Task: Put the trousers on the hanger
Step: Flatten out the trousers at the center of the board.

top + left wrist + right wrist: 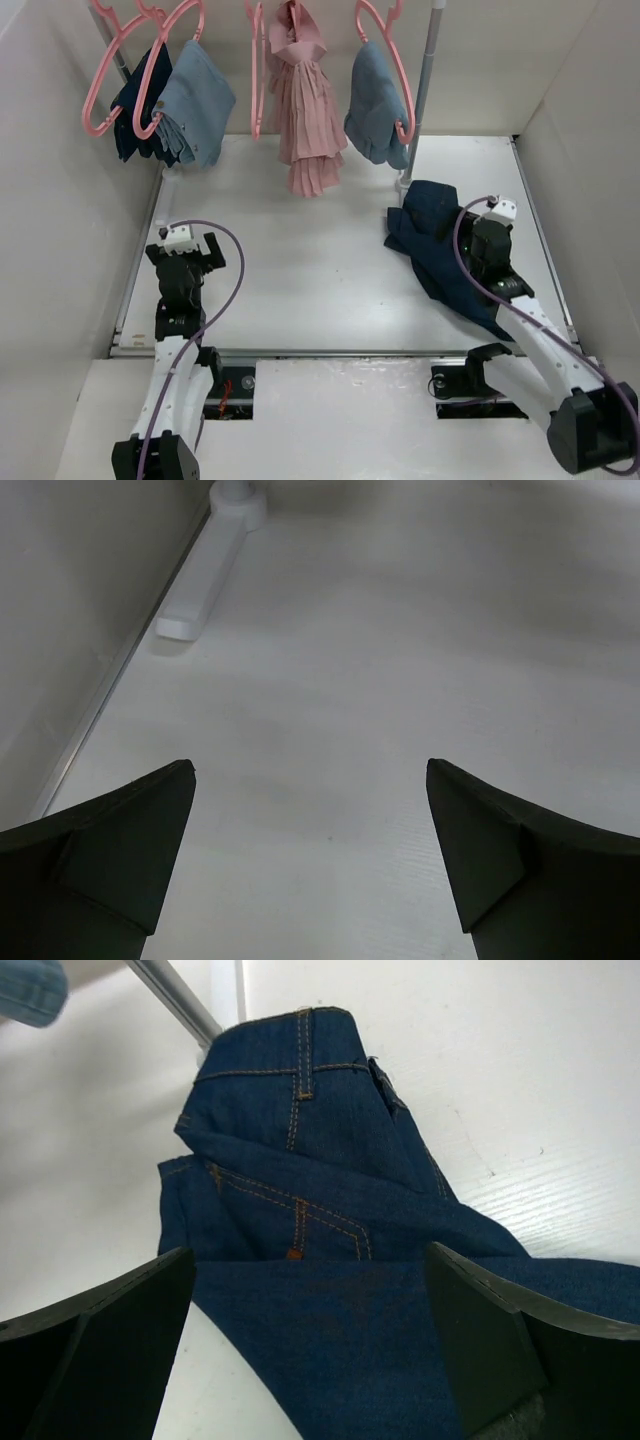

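The right gripper [308, 1250], fingers spread wide, hangs just over the dark navy trousers [300, 1140]. They lie crumpled at the right side of the table [300, 280], waistband toward the rack pole [428, 80], legs trailing near-right. The left gripper [308, 763] gapes over white tabletop. A pink hanger [92, 95] hangs far left.

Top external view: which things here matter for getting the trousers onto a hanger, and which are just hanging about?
For the job:
- trousers, crumpled on the table at right
- middle pink hanger, seemingly empty
- right claw, open above the trousers

Not needed:
- pink dress, left denim garment, right denim garment, dark garment, all already hung
- left claw, open, idle
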`<state>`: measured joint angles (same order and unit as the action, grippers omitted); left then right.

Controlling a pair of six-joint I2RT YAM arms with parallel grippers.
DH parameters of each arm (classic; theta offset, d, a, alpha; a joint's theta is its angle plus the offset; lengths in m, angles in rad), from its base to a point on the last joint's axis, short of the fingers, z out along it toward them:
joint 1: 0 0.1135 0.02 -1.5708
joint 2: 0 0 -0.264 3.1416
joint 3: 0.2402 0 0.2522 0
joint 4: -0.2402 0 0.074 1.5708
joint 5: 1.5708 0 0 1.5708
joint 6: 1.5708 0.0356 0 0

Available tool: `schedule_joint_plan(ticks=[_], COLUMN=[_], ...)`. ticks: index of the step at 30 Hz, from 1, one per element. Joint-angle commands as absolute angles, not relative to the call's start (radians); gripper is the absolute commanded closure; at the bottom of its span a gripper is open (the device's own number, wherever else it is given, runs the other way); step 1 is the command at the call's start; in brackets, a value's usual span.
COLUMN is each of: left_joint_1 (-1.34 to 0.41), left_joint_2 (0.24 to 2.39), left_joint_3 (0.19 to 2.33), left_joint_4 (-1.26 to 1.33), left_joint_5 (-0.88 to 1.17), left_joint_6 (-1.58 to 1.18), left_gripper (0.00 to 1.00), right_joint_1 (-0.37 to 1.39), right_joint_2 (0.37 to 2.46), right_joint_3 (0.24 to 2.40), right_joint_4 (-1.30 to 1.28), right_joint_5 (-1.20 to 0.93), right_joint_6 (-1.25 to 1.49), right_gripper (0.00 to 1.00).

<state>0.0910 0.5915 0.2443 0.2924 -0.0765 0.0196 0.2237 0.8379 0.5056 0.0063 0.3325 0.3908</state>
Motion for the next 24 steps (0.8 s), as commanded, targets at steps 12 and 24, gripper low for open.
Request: schedule_joint_plan(ticks=[12, 24], left_joint_1=[0.086, 0.086], left_joint_2=[0.595, 0.537], left_joint_3=[0.388, 0.417], left_joint_4=[0.153, 0.045], left_joint_5=[0.100, 0.179], left_joint_6=[0.410, 0.442], left_gripper=[0.00, 0.00], right_joint_1=[0.285, 0.420], right_joint_2=[1.648, 1.666], right_joint_3=[1.081, 1.146], right_joint_4=[-0.274, -0.430], right_joint_5=[0.383, 0.367], right_joint_6=[0.219, 0.278], right_gripper=[0.00, 1.00])
